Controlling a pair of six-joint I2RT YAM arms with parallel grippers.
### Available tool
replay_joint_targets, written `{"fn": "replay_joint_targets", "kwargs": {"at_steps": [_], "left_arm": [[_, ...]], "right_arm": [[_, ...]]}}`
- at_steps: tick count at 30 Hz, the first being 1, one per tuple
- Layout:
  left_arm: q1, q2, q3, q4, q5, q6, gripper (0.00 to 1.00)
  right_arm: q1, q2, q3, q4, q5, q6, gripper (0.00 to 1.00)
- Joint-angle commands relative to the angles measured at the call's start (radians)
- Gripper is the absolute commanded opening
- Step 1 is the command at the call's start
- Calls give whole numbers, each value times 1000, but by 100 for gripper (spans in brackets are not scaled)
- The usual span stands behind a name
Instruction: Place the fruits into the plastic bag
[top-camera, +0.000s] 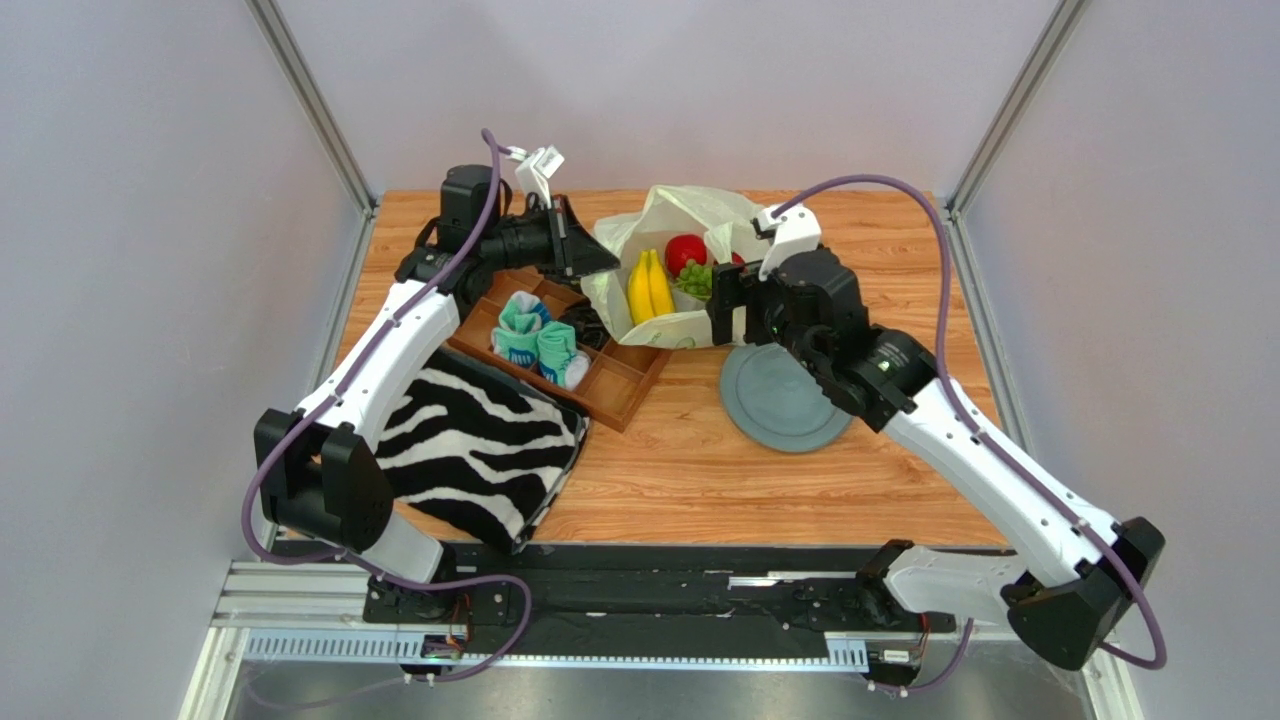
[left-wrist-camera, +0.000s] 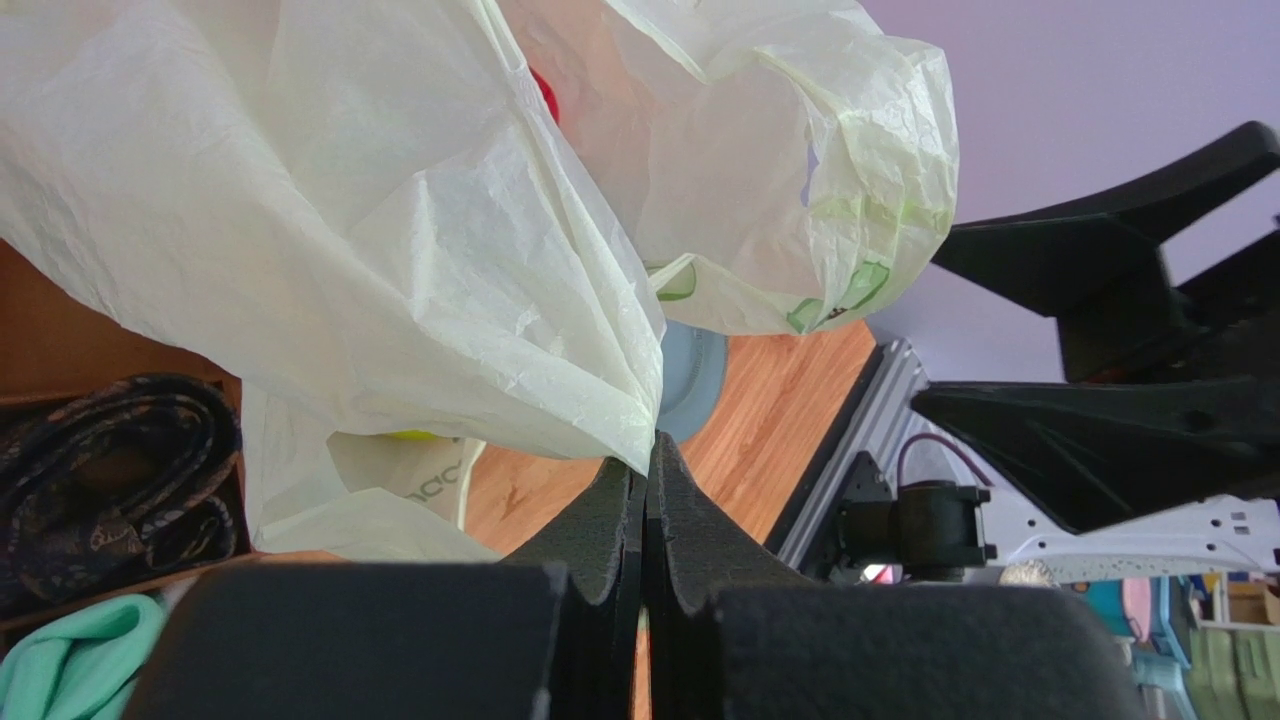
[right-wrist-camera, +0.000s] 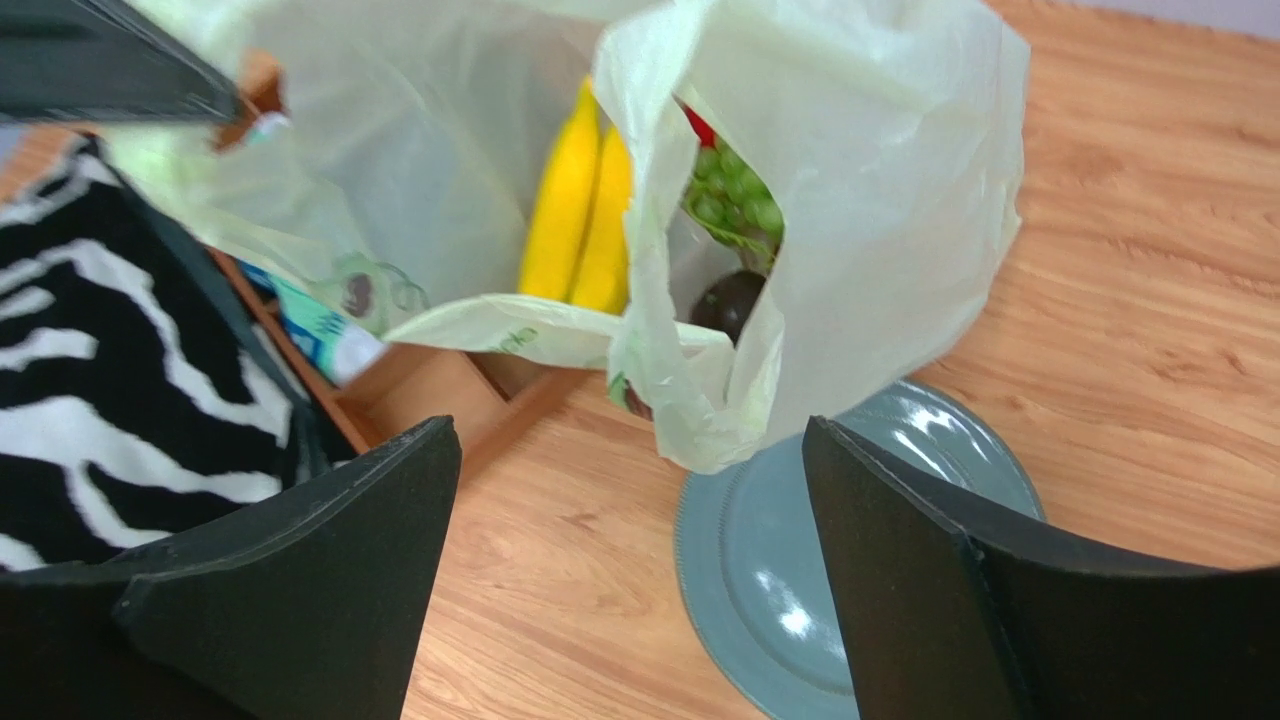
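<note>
The plastic bag (top-camera: 699, 210) stands open at the back middle of the table. Inside it I see yellow bananas (top-camera: 649, 285), a red fruit (top-camera: 687, 251) and green grapes (top-camera: 696, 279). My left gripper (top-camera: 594, 258) is shut on the bag's left rim and holds it up; the left wrist view shows the bag (left-wrist-camera: 376, 225) pinched at the gripper's (left-wrist-camera: 649, 450) tips. My right gripper (top-camera: 732, 293) is open and empty just in front of the bag's right side. In the right wrist view (right-wrist-camera: 631, 435) the bag (right-wrist-camera: 887, 195) holds bananas (right-wrist-camera: 579, 210), grapes (right-wrist-camera: 732, 203) and a dark fruit (right-wrist-camera: 729, 300).
A grey-blue plate (top-camera: 781, 398) lies under the right gripper, also in the right wrist view (right-wrist-camera: 781, 600). A wooden tray (top-camera: 616, 383) with teal-and-white socks (top-camera: 538, 338) sits left of the bag. A zebra-striped cloth (top-camera: 466, 443) lies at the near left.
</note>
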Motion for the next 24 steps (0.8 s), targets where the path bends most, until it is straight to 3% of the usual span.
{"fn": "replay_joint_targets", "kwargs": {"at_steps": [1, 5, 7, 8, 9, 12, 18, 19, 24], "left_arm": [[-3, 9, 15, 3, -3, 27, 0], [-3, 27, 30, -16, -22, 43, 0], [-5, 56, 49, -32, -36, 56, 0], [-5, 67, 70, -39, -49, 54, 0], [-6, 96, 85, -39, -50, 42, 0], [-14, 164, 168, -30, -64, -4, 0], [-46, 338, 505, -6, -81, -137, 0], [-48, 366, 617, -7, -82, -156, 0], [-52, 553, 924, 20, -90, -266, 0]], "right_arm": [[-42, 67, 2, 17, 49, -49, 86], [-112, 145, 8, 69, -1, -55, 80], [-169, 174, 28, 100, -72, -46, 65], [-189, 194, 36, 112, -139, -35, 56], [-209, 200, 56, 124, -176, -26, 32], [-293, 216, 108, 138, -263, 8, 0], [-450, 219, 326, 126, -331, 34, 0], [-486, 223, 384, 120, -345, 40, 0], [-583, 262, 465, 114, -368, 57, 0]]}}
